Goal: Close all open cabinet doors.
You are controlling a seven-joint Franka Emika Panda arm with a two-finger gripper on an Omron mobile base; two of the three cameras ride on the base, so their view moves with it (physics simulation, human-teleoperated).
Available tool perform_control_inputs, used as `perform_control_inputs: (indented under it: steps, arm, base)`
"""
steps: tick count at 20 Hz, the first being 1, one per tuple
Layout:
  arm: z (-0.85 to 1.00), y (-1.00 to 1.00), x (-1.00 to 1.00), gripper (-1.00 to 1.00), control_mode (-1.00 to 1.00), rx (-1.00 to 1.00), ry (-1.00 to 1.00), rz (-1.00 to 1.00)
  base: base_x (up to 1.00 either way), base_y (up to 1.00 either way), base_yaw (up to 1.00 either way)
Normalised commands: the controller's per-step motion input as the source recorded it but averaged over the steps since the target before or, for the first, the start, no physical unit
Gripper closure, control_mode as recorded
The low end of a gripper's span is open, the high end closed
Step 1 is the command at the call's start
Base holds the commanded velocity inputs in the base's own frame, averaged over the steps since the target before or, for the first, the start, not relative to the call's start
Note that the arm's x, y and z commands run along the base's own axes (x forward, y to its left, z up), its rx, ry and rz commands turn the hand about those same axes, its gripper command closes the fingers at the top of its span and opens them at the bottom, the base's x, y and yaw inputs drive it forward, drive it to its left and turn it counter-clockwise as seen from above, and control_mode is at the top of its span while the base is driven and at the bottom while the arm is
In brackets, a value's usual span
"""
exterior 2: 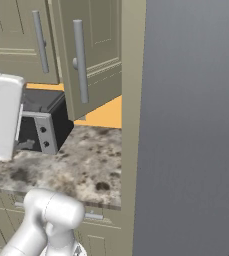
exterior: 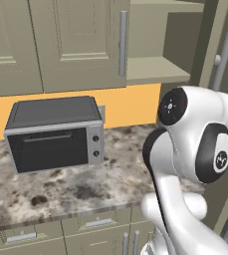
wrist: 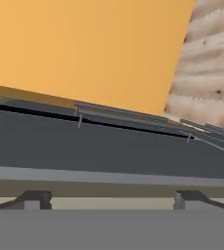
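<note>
Not done yet: one open door [exterior 2: 98, 55] left to shut, swung out over the right end of the desk [exterior: 70, 189], beside the tall grey fridge [exterior 2: 196, 125]. Bare shelf [exterior: 155, 67] exposed behind it in the left base view. Two closed doors counted there: one [exterior: 78, 40] just left of the open shelf, another [exterior: 6, 45] further left above the desk's back edge. So, of three wall doors in sight, two shut and one open. Impossible to tell whether more doors lie beyond the frames.

One long bar handle [exterior 2: 79, 60] on the open door, free and untouched. One oven [exterior: 56, 134] on the desk, toward its back left.

Hand [wrist: 111, 200] spread wide and empty, fingertips [wrist: 35, 199] well apart, looking across the grey fridge's front toward the orange wall [wrist: 84, 44]; no contact with any door.

Judged remaining: reach the open door's outer face or handle, push it flat against the cabinet.
</note>
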Motion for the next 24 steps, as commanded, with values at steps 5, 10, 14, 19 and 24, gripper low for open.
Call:
perform_control_inputs:
  steps: [5, 10, 14, 19, 24]
  arm:
    - [-0.01, -0.32, 0.28, -1.0, -1.0, 0.01, 0.0, -0.09]
    - [0.0, -0.23, 0.28, -1.0, -1.0, 0.07, 0.0, 0.23]
    - [0.0, -0.24, 0.31, -1.0, -1.0, 0.09, 0.0, 0.34]
    - [0.0, -0.23, 0.42, -1.0, -1.0, 0.04, 0.0, 0.34]
    - [-0.04, -0.17, 0.52, -1.0, -1.0, 0.0, 0.07, 0.34]
  base:
    - [0.0, 0.0, 0.0]
    - [0.0, 0.0, 0.0]
    - [0.0, 0.0, 0.0]
    - [0.0, 0.0, 0.0]
    - [0.0, 0.0, 0.0]
